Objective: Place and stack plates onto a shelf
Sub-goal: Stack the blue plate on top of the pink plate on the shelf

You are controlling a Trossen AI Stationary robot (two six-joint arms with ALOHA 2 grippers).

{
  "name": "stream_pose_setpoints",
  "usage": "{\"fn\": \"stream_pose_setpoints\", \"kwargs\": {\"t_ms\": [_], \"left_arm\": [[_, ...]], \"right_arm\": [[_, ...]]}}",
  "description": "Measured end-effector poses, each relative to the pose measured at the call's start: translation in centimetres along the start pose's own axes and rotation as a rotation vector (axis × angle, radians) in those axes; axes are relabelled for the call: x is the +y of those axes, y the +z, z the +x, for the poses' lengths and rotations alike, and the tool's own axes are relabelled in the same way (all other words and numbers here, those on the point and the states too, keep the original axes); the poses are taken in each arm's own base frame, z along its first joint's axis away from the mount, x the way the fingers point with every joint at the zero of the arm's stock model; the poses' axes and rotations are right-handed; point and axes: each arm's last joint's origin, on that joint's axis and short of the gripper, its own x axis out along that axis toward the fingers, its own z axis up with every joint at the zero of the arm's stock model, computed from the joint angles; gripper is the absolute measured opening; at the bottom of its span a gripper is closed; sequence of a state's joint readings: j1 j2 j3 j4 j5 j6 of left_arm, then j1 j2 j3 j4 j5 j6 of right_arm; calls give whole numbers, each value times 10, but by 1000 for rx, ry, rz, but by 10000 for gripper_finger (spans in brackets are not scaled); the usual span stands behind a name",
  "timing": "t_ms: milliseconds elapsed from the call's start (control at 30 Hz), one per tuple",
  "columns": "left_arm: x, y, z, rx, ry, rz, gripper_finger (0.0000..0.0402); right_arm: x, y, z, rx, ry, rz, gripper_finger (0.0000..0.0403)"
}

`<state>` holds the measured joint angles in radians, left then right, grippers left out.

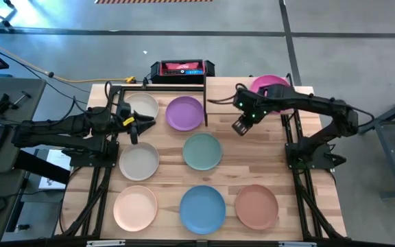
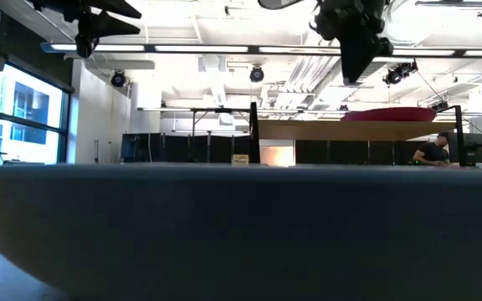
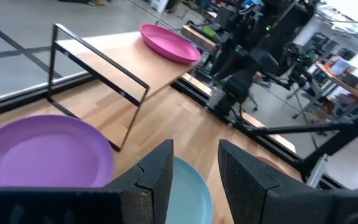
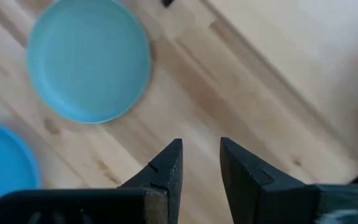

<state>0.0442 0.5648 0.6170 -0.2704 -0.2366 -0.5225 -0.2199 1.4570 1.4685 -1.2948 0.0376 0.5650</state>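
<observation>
A: Where do you stand? One plate is up: the magenta plate [image 1: 269,85] lies on the shelf [image 1: 300,92] at the worktop's [image 1: 170,154] far right corner. Seven are still down on the slats.

B: And your arms?

A: Right gripper [image 1: 241,126] hangs above bare wood just in front of the shelf, fingers [image 4: 166,168] a narrow gap apart, nothing in them. Left gripper [image 1: 134,126] hovers between cream plate [image 1: 141,106] and grey-beige, fingers [image 3: 157,171] narrowly parted too, empty.

B: So which step?

A: Between plates, I'd judge. You need the next pick. The teal plate [image 1: 202,151] lies nearest the right gripper, in its wrist view just ahead.

B: What does that call for?

A: Drop to the rim, pinch it, lift, then set it on the magenta one or beside it. Shallow matte rim, so expect a thin bite.

B: The rest?

A: Grey-beige plate [image 1: 139,161] left middle; peach plate [image 1: 135,208], blue plate [image 1: 202,208], brown plate [image 1: 256,206] along the near edge. All flat, apart, none stacked.
</observation>
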Motion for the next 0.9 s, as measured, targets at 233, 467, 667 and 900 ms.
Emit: {"fn": "stream_pose_setpoints", "kwargs": {"t_ms": [233, 467, 667, 900], "left_arm": [[1, -5, 4, 63, -1, -26, 115], [6, -27, 18, 319, 51, -112, 115], [5, -43, 34, 471, 88, -191, 115], [-5, -63, 47, 591, 145, -308, 115]], "right_arm": [[27, -15, -2, -7, 51, 46, 85], [48, -31, -4, -43, 49, 86, 85], [58, -41, -6, -72, 32, 92, 85], [61, -45, -6, -73, 35, 81, 85]]}}
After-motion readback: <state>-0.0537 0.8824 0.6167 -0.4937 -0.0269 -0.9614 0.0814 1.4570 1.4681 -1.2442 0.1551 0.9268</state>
